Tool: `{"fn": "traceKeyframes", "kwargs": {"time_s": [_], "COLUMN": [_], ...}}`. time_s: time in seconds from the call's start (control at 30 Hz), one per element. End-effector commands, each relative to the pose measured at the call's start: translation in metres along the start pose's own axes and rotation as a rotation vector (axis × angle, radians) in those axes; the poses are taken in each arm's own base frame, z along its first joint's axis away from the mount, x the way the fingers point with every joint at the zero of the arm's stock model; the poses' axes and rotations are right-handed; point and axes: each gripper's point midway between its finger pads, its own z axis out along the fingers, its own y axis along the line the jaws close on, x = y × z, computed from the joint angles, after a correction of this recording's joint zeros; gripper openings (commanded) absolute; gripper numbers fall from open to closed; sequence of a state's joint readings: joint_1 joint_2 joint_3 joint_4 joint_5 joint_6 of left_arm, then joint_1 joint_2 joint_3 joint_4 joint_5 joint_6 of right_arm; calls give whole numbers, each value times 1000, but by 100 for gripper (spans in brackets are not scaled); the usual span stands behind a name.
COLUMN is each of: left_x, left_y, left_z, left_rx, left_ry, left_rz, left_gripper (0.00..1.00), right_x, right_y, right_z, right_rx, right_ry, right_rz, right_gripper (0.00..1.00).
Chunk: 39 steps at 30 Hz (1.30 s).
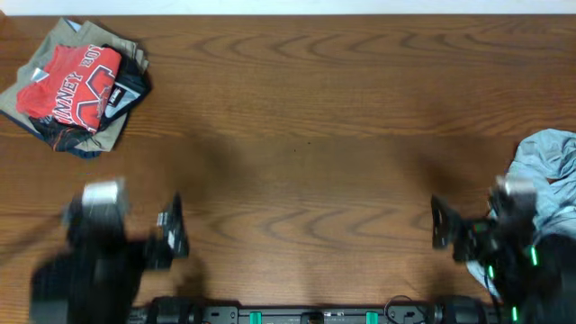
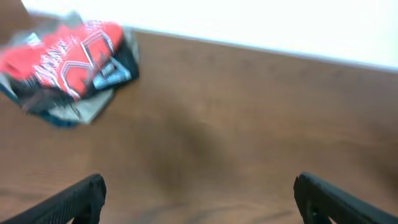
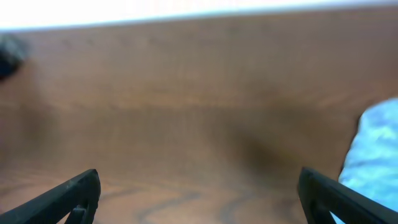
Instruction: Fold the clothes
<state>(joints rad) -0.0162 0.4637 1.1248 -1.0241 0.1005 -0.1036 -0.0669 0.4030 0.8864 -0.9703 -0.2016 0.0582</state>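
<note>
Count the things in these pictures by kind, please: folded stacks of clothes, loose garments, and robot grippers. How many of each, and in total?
Folded stack of clothes, red shirt on top: 1
Loose pale blue-grey garment: 1
Grippers, left gripper and right gripper: 2
Total: 4

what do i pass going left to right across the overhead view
clothes pile → left gripper → right gripper → grey garment
</note>
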Motion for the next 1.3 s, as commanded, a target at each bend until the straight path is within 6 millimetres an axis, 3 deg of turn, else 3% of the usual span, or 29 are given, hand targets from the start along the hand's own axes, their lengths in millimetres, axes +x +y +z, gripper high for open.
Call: {"fn": "traceKeyframes", "kwargs": {"time_s": [0.0, 0.1, 0.27, 0.43, 0.67, 0.87, 1.1, 1.27], "left_x": [10, 14, 22, 31, 53, 89, 89, 89], "left_y": [1, 0, 0, 2, 6, 13, 13, 13], "left_z": [-32, -66, -101, -101, -94, -88, -88, -88], "left_rx": [14, 37, 60, 53, 36, 11, 11, 12], "left_ry": [-119, -252, -395, -347, -252, -104, -102, -102], "left_rz": [20, 25, 31, 29, 25, 19, 19, 19], "left_gripper": [98, 98, 98, 98, 98, 98, 98, 98], "right_x": [1, -1, 1, 16, 57, 57, 33, 16], "right_y": [5, 10, 13, 12, 10, 11, 14, 17], "right_z": [-26, -51, -69, -67, -60, -60, -61, -39], "right_rx": [-3, -9, -14, -11, -16, -20, -30, -52], "right_ry": [-111, -223, -305, -251, -80, -80, -184, -290], "right_rz": [-37, -59, -75, -64, -20, -21, -101, -268], "right_gripper": [99, 99, 99, 99, 99, 99, 99, 99]}}
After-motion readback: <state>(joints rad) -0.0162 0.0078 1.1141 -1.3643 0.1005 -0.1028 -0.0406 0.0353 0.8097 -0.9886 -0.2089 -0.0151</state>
